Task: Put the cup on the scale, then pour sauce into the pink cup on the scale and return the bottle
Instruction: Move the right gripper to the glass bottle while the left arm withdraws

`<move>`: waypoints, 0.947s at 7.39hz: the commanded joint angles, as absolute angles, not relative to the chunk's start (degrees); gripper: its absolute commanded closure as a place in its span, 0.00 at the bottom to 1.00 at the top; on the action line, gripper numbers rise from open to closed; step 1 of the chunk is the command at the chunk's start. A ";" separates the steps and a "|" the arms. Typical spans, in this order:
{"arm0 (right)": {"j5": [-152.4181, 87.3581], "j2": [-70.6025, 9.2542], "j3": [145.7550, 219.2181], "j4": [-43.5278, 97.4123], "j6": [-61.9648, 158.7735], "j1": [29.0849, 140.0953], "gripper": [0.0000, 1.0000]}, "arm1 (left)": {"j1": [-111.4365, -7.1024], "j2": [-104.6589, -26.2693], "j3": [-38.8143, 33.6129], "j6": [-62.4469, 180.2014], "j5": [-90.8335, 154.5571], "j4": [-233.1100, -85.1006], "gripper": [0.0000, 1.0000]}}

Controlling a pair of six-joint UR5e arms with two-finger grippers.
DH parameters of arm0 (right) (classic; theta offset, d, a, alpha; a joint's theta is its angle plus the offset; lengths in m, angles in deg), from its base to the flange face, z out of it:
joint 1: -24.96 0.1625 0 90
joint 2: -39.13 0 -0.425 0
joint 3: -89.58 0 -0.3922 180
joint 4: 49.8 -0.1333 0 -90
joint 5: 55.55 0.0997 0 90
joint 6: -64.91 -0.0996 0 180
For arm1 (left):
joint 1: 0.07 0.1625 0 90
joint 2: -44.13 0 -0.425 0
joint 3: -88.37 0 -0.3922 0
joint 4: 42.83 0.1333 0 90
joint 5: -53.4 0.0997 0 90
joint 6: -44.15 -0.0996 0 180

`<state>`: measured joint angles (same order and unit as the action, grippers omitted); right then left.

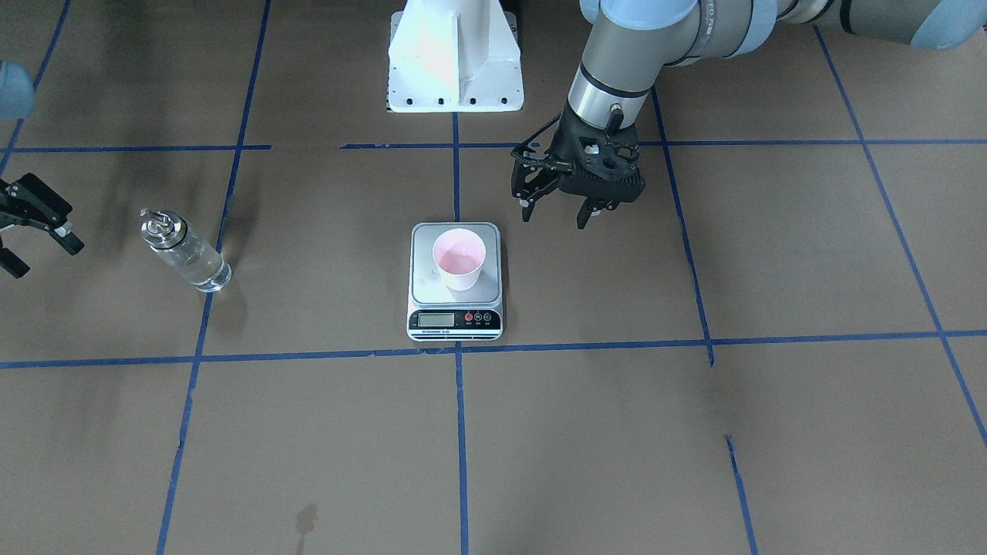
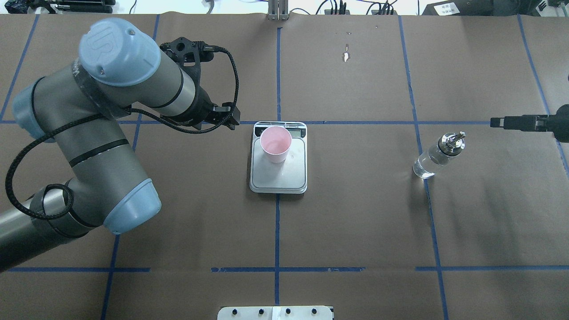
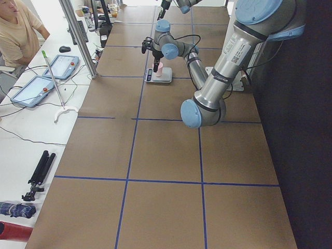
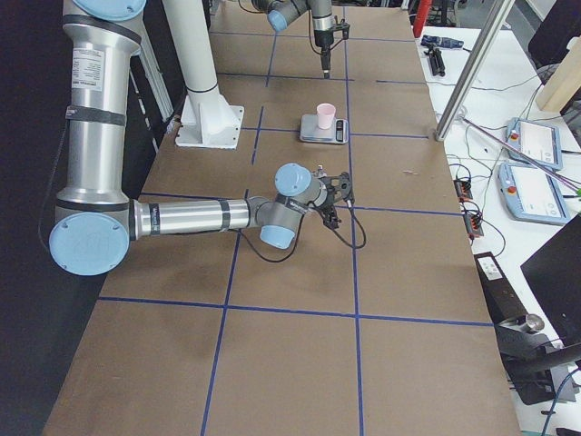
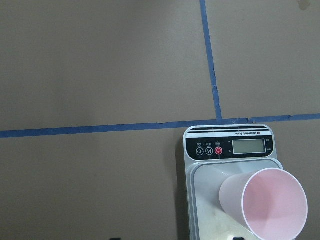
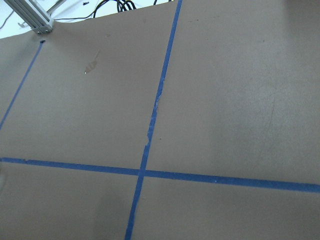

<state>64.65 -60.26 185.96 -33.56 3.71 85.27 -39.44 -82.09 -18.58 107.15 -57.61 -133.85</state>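
Cup [image 5: 272,204] on scale [image 5: 227,147], your left gripper [image 1: 554,220] spread empty beside it, right gripper [image 1: 42,258] spread near bottle [image 1: 189,258]: a careless swing could topple either.

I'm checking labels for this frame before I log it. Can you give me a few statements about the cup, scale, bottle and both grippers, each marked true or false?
1. The cup stands on the scale. True.
2. The left gripper is shut on the cup. False: its jaws are open and clear of the cup, beside the scale.
3. The bottle stands on the table, in no gripper. True.
4. The right gripper holds the bottle over the cup. False: its jaws are open and apart from the bottle, which is well away from the scale.
5. The scale's display is on the side nearest the robot. False: it is on the side away from the robot.
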 commanded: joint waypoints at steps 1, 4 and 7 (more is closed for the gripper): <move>63.72 -65.18 186.08 -42.76 0.48 80.45 0.01 | -39.45 -81.99 -18.42 107.60 -57.61 -133.79 0.17; 55.57 -65.37 187.93 -42.77 2.85 68.41 0.01 | -39.36 -82.08 -18.51 108.39 -57.61 -133.88 0.16; 48.99 -65.37 188.98 -42.77 6.19 61.98 0.02 | -39.36 -82.08 -18.68 108.48 -57.52 -133.79 0.16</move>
<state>52.41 -65.38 188.37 -42.77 5.37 64.66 -39.33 -82.13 -18.62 108.44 -57.55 -133.86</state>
